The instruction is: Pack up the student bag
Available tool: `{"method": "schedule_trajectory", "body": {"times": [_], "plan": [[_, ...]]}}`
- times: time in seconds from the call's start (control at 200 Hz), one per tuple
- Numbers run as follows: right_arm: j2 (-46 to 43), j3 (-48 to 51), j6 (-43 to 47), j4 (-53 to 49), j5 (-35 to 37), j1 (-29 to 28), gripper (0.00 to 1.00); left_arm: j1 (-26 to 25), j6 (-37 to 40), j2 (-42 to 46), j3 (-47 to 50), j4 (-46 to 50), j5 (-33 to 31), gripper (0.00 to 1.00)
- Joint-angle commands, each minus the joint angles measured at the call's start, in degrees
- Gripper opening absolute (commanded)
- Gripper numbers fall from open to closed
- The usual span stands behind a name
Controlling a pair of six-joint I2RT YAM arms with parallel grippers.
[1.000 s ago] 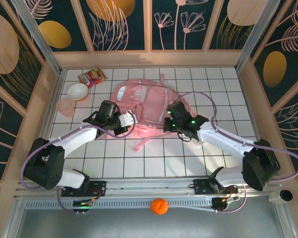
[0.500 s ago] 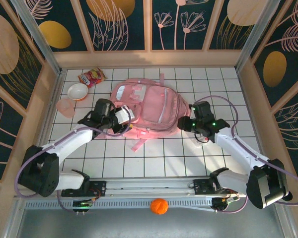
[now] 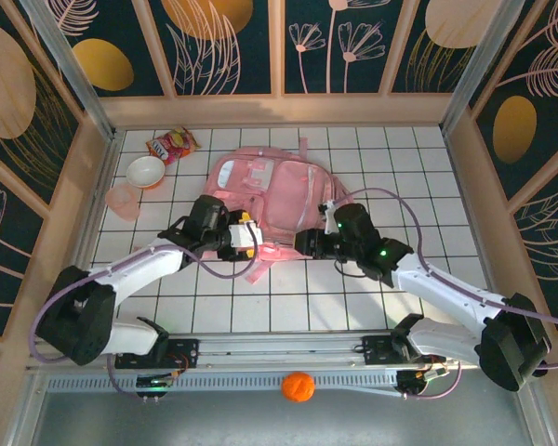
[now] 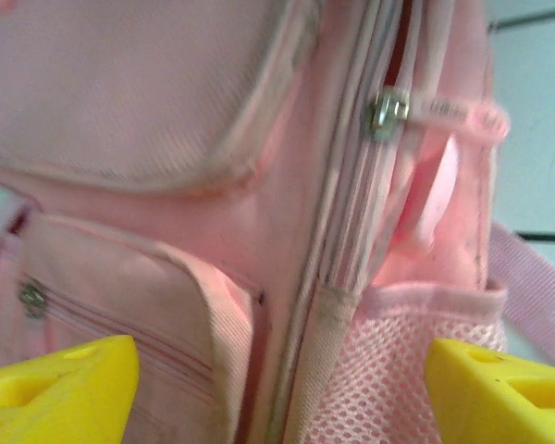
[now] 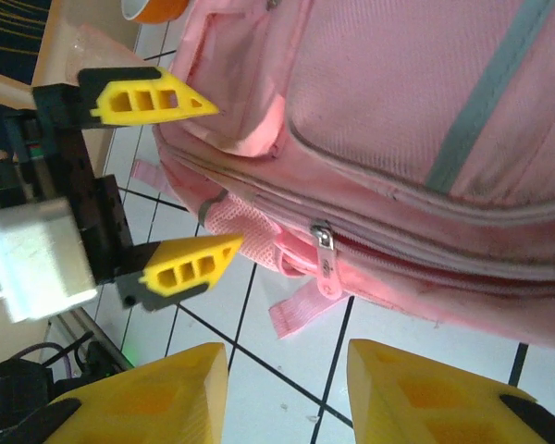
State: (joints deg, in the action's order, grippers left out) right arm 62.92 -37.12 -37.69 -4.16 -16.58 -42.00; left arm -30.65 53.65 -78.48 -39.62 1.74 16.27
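Student bag (image 3: 277, 186) — near corner hidden under left end effector (image 3: 252, 237).

The top camera looks steeply down from above the near edge over the whole table (image 3: 288, 297). The left wrist camera sits very close against the student bag (image 4: 166, 111) on its near side. The right wrist camera, farther back, faces that same stretch, and both views show the bag's mesh pocket (image 5: 239, 215).

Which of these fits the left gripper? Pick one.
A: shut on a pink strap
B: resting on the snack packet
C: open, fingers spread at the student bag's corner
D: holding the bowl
C: in the right wrist view the left gripper has its yellow fingers spread wide at the corner of the student bag, not closed on anything.
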Motion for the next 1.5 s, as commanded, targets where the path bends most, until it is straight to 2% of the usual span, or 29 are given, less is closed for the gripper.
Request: {"method": "schedule_trajectory", "body": {"times": [0.0,0.105,0.205,0.3,0.556,0.746,0.956,1.056,1.171,1.306,1.366,1.491], "plan": [[-0.6,2.5,-4.8,5.6,1.6,-0.5,0.39,0.1,0.5,-2.8,-0.7,-3.8,-4.0,0.67],[0.6,3.8,-6.4,7.0,1.8,-0.6,0.39,0.0,-0.7,-4.1,-1.7,-3.3,-1.9,0.39],[2.2,4.6,-9.0,9.4,1.6,-1.4,0.38,-0.1,-1.6,-3.2,-0.9,-2.8,0.7,0.19],[4.1,4.6,-12.1,11.6,3.8,-3.4,0.38,-0.1,-1.9,-2.1,0.1,-2.7,1.2,0.09],[12.3,1.6,-20.8,13.6,7.3,-7.7,0.4,-0.1,-2.7,-0.6,0.2,-3.4,2.1,0.06],[17.4,-1.9,-20.7,13.3,9.8,-7.9,0.41,-0.1,-3.2,0.1,0.2,-3.8,3.1,0.06],[22.1,-4.6,-19.3,17.6,9.8,-6.9,0.43,-0.1,-3.6,0.8,0.2,-3.9,3.9,0.05],[23.8,-7.1,-17.8,15.3,10.9,-6.4,0.36,-0.1,-3.6,0.7,0.2,-3.7,4.1,0.04],[23.5,-8.6,-16.4,10.1,14.0,-6.0,0.17,-0.1,-3.4,0.7,0.5,-3.3,3.0,0.03],[20.9,-7.5,-16.0,5.1,16.5,-5.3,0.04,-0.1,-3.3,0.6,1.0,-3.1,0.4,0.01],[19.2,-6.2,-15.9,4.0,16.8,-4.6,0.0,0.0,-3.1,0.4,1.1,-2.9,-1.1,0.01],[15.1,-3.4,-15.2,0.6,16.8,-2.4,0.0,0.5,-2.8,-0.1,1.1,-2.3,-3.3,0.0]]}}
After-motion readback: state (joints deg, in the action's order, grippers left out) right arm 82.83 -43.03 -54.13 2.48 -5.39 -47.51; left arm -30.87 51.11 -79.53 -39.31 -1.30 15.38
